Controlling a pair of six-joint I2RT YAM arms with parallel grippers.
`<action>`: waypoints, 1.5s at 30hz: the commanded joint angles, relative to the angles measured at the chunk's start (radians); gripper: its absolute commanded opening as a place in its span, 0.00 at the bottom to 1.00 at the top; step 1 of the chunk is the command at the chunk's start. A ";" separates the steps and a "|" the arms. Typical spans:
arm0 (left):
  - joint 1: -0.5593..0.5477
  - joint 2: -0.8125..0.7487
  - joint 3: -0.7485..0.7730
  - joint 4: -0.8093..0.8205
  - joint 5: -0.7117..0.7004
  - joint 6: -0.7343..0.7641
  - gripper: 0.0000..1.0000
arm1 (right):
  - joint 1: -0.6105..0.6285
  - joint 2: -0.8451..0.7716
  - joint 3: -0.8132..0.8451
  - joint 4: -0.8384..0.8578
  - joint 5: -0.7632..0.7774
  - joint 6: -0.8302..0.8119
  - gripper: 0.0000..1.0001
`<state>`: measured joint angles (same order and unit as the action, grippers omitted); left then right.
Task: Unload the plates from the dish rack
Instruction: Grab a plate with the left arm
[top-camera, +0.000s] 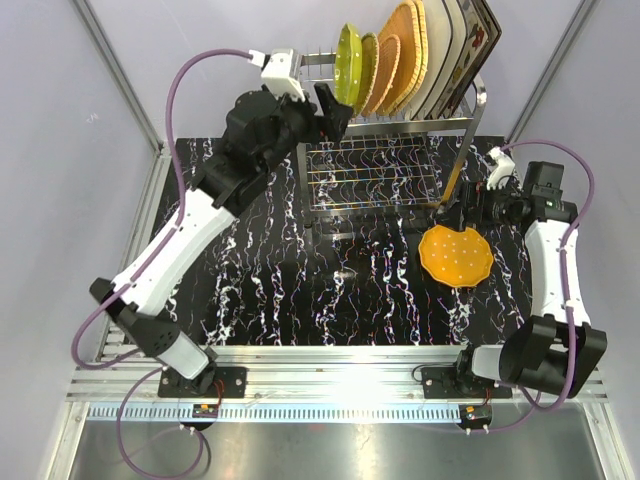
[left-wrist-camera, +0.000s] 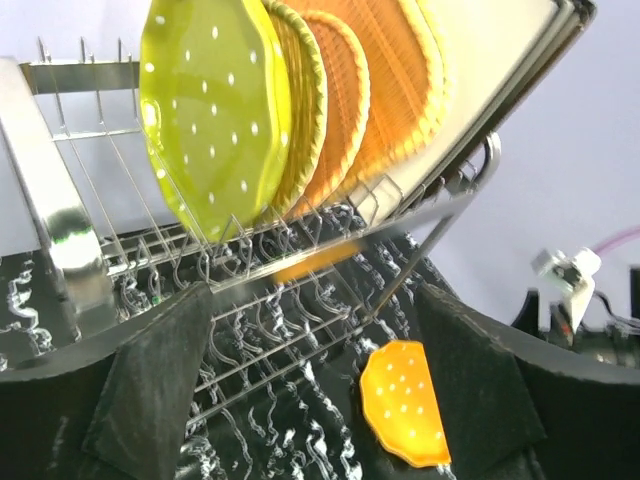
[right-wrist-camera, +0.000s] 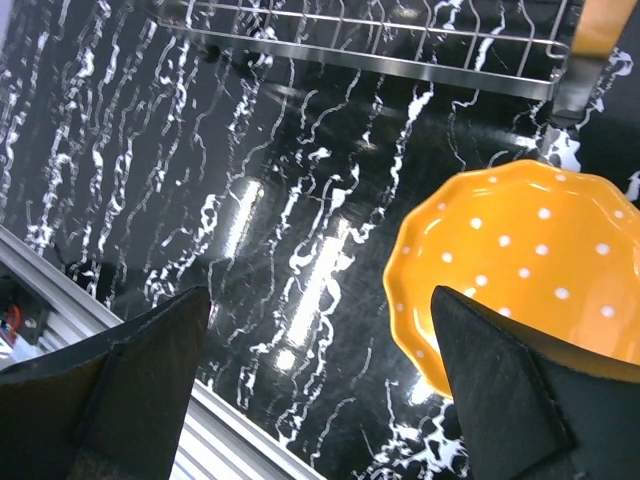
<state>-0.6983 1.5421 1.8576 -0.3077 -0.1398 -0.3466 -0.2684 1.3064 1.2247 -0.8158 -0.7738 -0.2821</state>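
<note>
Top view: fixed high behind the near edge, looking down. It covers the whole tabletop (top-camera: 260, 290), with the dish rack (top-camera: 372, 178) at the far edge.

Left wrist view: close to the rack's upper tier, facing the green dotted plate (left-wrist-camera: 215, 110) and on toward the right side.

Right wrist view: low near the right edge, angled down at the tabletop.

The orange dotted plate (right-wrist-camera: 520, 270) and rack wire appear in all three views.

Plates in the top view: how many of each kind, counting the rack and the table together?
Lime-green dotted round plate: 1
Orange dotted round plate: 1
Green woven plate: 1
Orange woven plates: 3
Cream square plates: 2, though their edges overlap
Flower-patterned square plate: 1
Total: 9
</note>
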 joint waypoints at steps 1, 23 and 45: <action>0.042 0.059 0.107 0.101 0.114 -0.058 0.80 | 0.014 -0.041 -0.016 0.059 -0.053 0.064 1.00; 0.149 0.366 0.377 0.162 0.261 -0.152 0.63 | 0.017 -0.082 -0.090 0.156 -0.125 0.181 1.00; 0.146 0.446 0.358 0.193 0.207 -0.017 0.40 | 0.018 -0.099 -0.126 0.182 -0.133 0.210 1.00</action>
<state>-0.5579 1.9812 2.1914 -0.1940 0.0898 -0.4099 -0.2565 1.2385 1.1046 -0.6724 -0.8822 -0.0814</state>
